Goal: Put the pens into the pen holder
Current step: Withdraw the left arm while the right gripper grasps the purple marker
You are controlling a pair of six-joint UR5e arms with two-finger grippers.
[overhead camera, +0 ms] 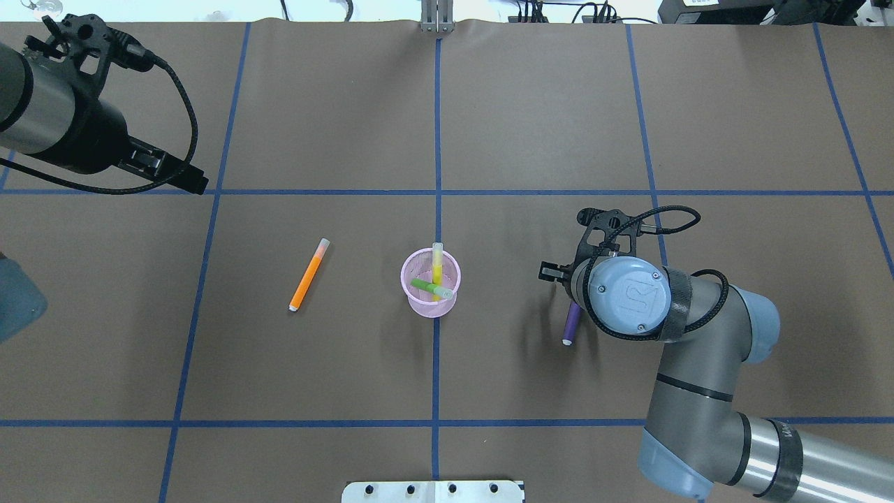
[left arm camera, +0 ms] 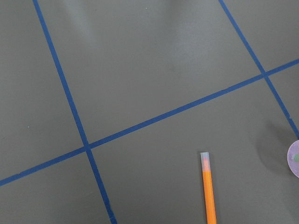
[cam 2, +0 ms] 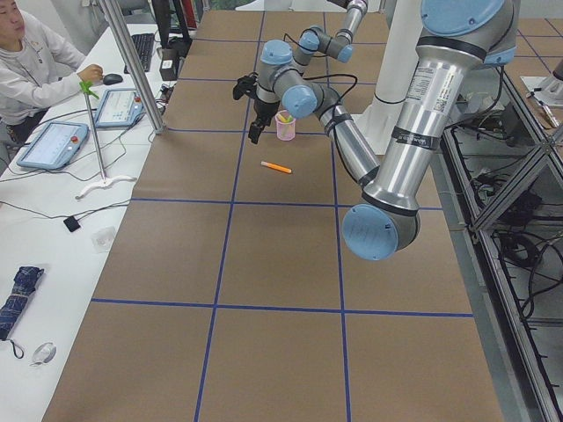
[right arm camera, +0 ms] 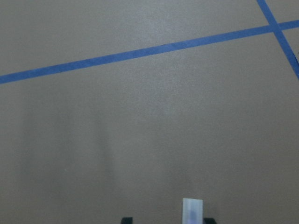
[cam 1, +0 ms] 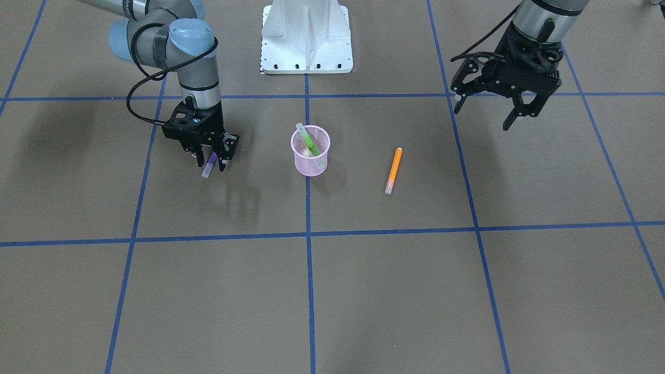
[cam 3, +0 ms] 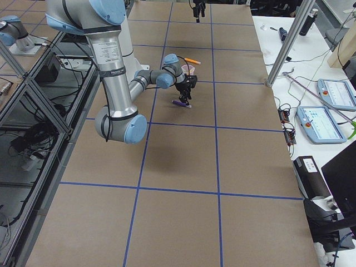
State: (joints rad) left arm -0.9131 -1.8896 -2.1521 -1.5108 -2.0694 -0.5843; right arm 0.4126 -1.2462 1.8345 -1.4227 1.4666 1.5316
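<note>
Table (cam 1: 363,291): matte brown covering, divided into large rectangles by blue tape lines (cam 1: 310,291). Soft, blurred shadows on the covering; light even and diffuse.

White side bench (cam 2: 53,264) along the operators' edge. On it:
- two teach pendants (cam 2: 53,145) with pale lit screens
- keyboard (cam 2: 143,51)
- mouse (cam 2: 111,79)
- folded dark umbrella (cam 2: 19,299)
- loose black cables

Slanting aluminium post (cam 2: 132,66) at the bench's table-side edge. Seated person (cam 2: 31,61) in a white top at the bench's far end.

Aluminium-profile frame (cam 2: 524,167) on the opposite side, below table level, cable bundles inside.

Orange pen (cam 1: 394,170), pen holder (cam 1: 302,165) on table (cam 1: 363,291)
</note>
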